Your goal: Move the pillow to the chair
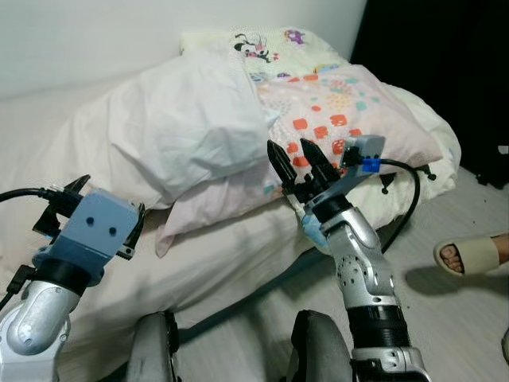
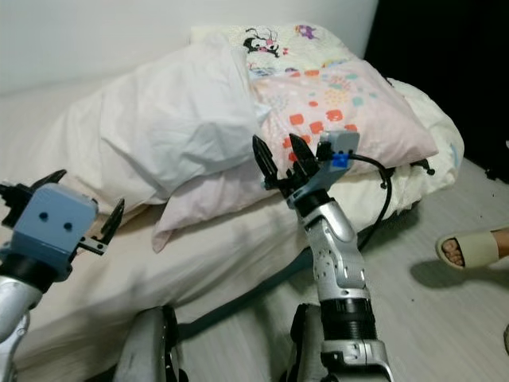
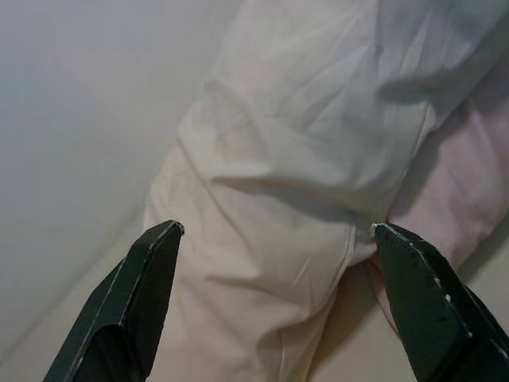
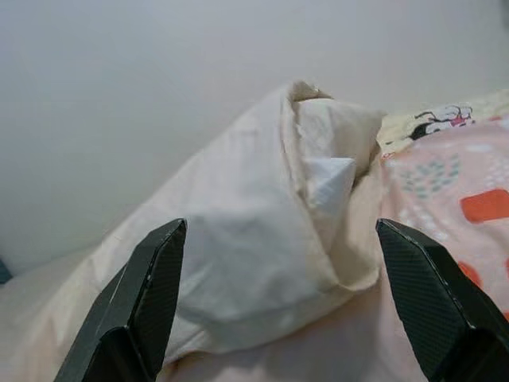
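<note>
A large white pillow (image 1: 179, 123) lies on the bed, resting on a pale pink pillow (image 1: 231, 195) beneath it. To its right lies a pink patterned pillow (image 1: 342, 111) with orange squares. My right gripper (image 1: 298, 165) is open, raised just in front of the pillows' near edge, fingers pointing at the white pillow (image 4: 254, 239). My left gripper (image 1: 103, 208) is open too, held low over the mattress to the left of the pillows; between its fingers the wrist view has the white pillow's end (image 3: 302, 159).
The bed (image 1: 223, 255) with a cream sheet spans the scene, its edge running in front of me. A cartoon-print cushion (image 1: 278, 48) sits at the back against the white wall. A person's foot in a beige slipper (image 1: 469, 256) rests on the grey floor at right.
</note>
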### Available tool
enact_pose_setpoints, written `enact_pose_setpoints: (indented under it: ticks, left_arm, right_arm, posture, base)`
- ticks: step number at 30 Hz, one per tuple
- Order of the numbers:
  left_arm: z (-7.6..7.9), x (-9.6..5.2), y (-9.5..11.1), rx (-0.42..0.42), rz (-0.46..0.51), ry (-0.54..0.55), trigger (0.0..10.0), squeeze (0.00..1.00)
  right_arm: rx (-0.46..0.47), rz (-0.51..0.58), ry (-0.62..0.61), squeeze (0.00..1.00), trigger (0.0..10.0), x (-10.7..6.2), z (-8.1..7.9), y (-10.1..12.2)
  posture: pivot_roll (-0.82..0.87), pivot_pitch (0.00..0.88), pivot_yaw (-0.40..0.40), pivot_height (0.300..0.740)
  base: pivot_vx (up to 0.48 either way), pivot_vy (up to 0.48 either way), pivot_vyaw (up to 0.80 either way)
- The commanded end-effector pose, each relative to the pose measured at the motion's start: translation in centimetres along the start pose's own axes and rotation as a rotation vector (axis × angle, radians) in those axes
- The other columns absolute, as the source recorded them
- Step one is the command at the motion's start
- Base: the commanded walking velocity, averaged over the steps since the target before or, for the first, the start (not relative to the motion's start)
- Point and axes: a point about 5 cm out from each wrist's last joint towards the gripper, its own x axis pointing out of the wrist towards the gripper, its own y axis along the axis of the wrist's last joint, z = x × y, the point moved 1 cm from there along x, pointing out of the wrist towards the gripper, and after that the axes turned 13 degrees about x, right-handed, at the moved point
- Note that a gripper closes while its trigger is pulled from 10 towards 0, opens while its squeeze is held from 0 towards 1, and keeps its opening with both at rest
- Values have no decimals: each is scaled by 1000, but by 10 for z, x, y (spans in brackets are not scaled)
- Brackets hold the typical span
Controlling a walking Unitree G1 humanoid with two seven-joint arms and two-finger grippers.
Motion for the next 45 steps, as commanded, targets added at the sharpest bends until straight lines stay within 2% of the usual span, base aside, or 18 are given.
enact_pose_setpoints:
  ticks: [1,7,9,13,15,20,24,27,31,37,41,42,45]
  left_arm:
    - [-2,-3,0,20,-8,-24,10000,0]
    - [-2,-9,-1,33,-23,-55,10000,0]
    - [-3,-11,-1,43,-27,-70,10000,0]
    - [-6,-14,0,53,-35,-77,10000,0]
    - [-10,-19,0,65,-52,-77,10000,0]
    - [-15,-26,-1,80,-75,-79,10000,0]
    - [-15,-30,-2,92,-85,-90,10000,0]
    - [-14,-32,0,100,-79,-106,10000,0]
    - [-15,-31,1,106,-75,-112,10000,0]
    - [-18,-33,1,118,-83,-127,10000,0]
    - [-19,-34,1,123,-85,-129,10000,0]
    - [-19,-35,0,124,-89,-129,10000,0]
    - [-19,-36,0,124,-93,-130,10000,0]
  right_arm:
    - [24,-3,2,0,10000,2,-4,1]
    - [73,-48,-2,0,10000,10,-1,-7]
    - [119,-58,-27,0,10000,21,7,-14]
    - [160,-49,-57,0,10000,32,12,-13]
    - [157,-50,-50,0,10000,44,14,-12]
    - [164,-33,-54,0,10000,56,18,-5]
    - [209,2,-39,0,10000,67,15,3]
    - [257,24,15,0,10000,79,5,10]
    - [262,18,38,0,10000,88,-1,12]
    - [266,-28,2,0,10000,98,-6,4]
    - [229,-78,-45,0,10000,102,-9,-3]
    - [183,-111,-106,0,10000,103,-7,-7]
    - [170,-119,-124,0,10000,105,-7,-7]
  posture:
    - [217,265,-46,513]
    - [211,287,-31,513]
    - [231,309,-24,513]
    - [249,319,-21,513]
    - [271,329,-21,513]
    - [287,342,-19,513]
    - [295,347,-18,513]
    - [298,351,-11,513]
    - [295,355,-11,513]
    - [294,365,-12,513]
    - [292,369,-14,513]
    - [292,373,-17,513]
    - [292,373,-17,513]
  base:
    - [0,0,0]
    - [0,0,0]
    - [0,0,0]
    - [0,0,0]
    - [0,0,0]
    - [0,0,0]
    - [0,0,0]
    - [0,0,0]
    - [0,0,0]
    - [0,0,0]
    - [0,0,0]
    - [0,0,0]
    - [0,0,0]
